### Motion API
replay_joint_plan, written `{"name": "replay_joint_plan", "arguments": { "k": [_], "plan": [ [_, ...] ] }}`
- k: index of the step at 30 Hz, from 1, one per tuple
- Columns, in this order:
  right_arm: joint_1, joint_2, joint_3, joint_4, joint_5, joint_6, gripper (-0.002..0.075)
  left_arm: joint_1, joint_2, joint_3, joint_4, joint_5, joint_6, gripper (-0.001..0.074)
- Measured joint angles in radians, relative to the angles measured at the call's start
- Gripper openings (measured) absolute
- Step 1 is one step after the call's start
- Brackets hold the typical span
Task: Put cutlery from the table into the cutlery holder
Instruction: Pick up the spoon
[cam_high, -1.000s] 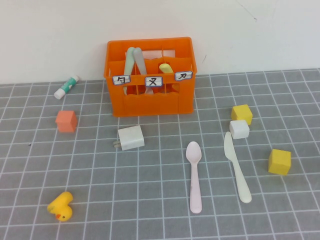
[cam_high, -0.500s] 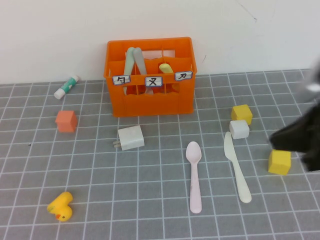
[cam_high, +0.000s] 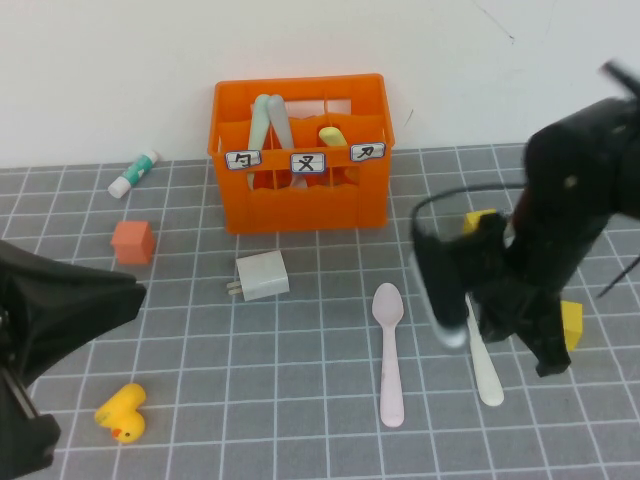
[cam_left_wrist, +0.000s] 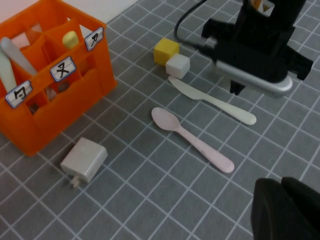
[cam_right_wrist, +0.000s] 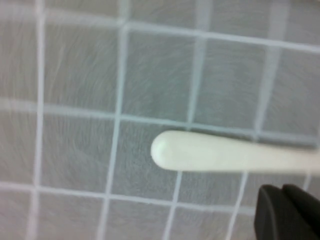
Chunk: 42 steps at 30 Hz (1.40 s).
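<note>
Grey tabletop (cam_high: 300, 400), ruled with thin white grid lines, runs back to a plain white wall. Against that wall stands the orange cutlery holder (cam_high: 300, 205), three white labels across its front; a mint-green spoon (cam_high: 260, 125) and a grey fork (cam_high: 281, 125) lean together in its left and middle compartments, and the tip of a yellow knife (cam_high: 331, 135) shows in a compartment further right.

The right gripper (cam_right_wrist: 287, 212) hangs low over the table with its fingers together and nothing between them. Just below and beside it lies the cream-white knife (cam_high: 487, 375), flat on the grid; the wrist camera shows the knife's rounded handle end close to the fingertips, not touching them. To that gripper's left, just beside the knife, the pink spoon (cam_high: 388, 350) lies flat with its bowl toward the holder. Behind the right arm a yellow cube (cam_high: 478, 219) and a white cube (cam_left_wrist: 177, 65) sit touching each other, and another yellow cube (cam_high: 571, 325) peeks out on its far side.

The left gripper (cam_left_wrist: 285, 210) is well apart from all this, high above the near left edge of the table, also closed and empty. Ahead of it and to its right lies a white charger plug (cam_high: 262, 276), between it and the holder. A small orange cube (cam_high: 132, 241) sits ahead of it, a white-and-green glue stick (cam_high: 133, 173) further back near the wall, and a yellow rubber duck (cam_high: 122, 412) just beside it at the front.
</note>
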Motion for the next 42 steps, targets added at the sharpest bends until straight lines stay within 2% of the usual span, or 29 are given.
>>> {"name": "replay_joint_plan", "arguments": {
  "k": [4,9,13,17,22,25,31,37,42],
  "plan": [
    [0.006,0.037,-0.005,0.048,-0.046,-0.260,-0.0003,0.000,-0.002,0.000,0.005,0.002,-0.001,0.0000],
    [0.008,0.039,-0.005,0.229,-0.135,-0.637,0.0029,0.000,-0.004,0.000,0.007,0.002,-0.001,0.0000],
    [0.014,0.054,-0.005,0.360,-0.208,-0.862,0.0184,0.000,-0.004,0.000,0.014,0.004,0.006,0.0000],
    [0.016,0.084,-0.005,0.378,-0.316,-0.940,0.0353,0.000,-0.004,0.000,0.020,0.004,0.010,0.0000],
    [0.016,0.139,-0.005,0.350,-0.396,-1.039,0.0409,0.000,-0.004,0.000,0.020,0.004,0.014,0.0000],
    [0.026,0.158,-0.005,0.306,-0.380,-1.052,0.0394,0.000,-0.004,0.000,0.022,0.004,0.018,0.0000],
    [0.067,0.175,-0.005,0.266,-0.357,-1.058,0.0298,-0.019,-0.010,0.000,0.015,0.006,0.018,0.0000],
    [0.087,0.196,-0.016,0.263,-0.355,-1.056,0.0269,-0.019,-0.016,0.000,-0.002,0.017,0.018,0.0000],
    [0.096,0.198,-0.017,0.262,-0.341,-1.028,0.0153,-0.020,-0.016,0.000,-0.005,0.017,0.018,0.0000]
  ]
}}
